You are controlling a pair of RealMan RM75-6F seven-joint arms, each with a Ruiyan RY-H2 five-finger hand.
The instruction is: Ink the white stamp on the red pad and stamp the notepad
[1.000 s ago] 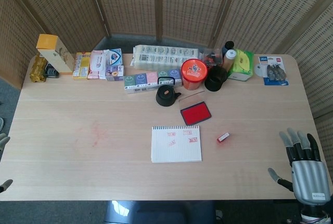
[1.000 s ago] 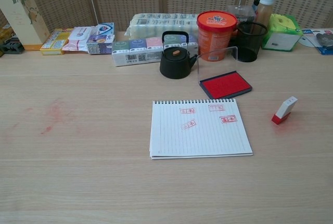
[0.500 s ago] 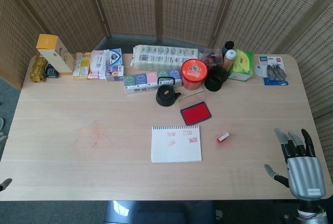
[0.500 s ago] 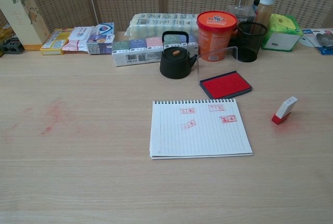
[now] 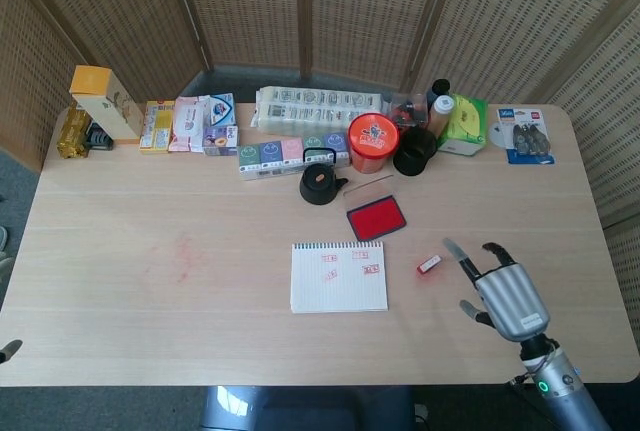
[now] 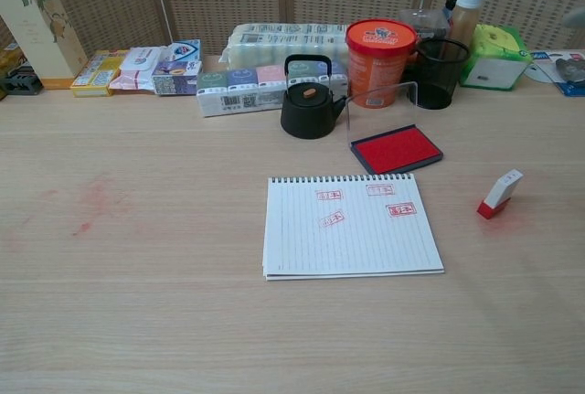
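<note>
The white stamp (image 5: pixel 429 264) with its red base lies tilted on the table, right of the spiral notepad (image 5: pixel 338 277), which carries several red imprints. The open red ink pad (image 5: pixel 376 217) sits just behind the notepad. My right hand (image 5: pixel 503 296) hovers to the right of the stamp with fingers spread and nothing in it, its fingertips well above the stamp's height. The chest view shows the stamp (image 6: pixel 499 194), the notepad (image 6: pixel 350 226) and the pad (image 6: pixel 397 149), but not this hand's palm. Only a dark tip of my left hand (image 5: pixel 8 350) shows at the front left edge.
A black teapot (image 5: pixel 321 184), an orange tub (image 5: pixel 371 142) and a black mesh cup (image 5: pixel 414 152) stand behind the pad. Boxes and packets line the back edge. Faint red smudges (image 5: pixel 182 256) mark the table on the left.
My right hand has moved from the table's front right corner leftward and inward, ending high above the table, to the right of the stamp. The stamp, pad and notepad have not moved.
</note>
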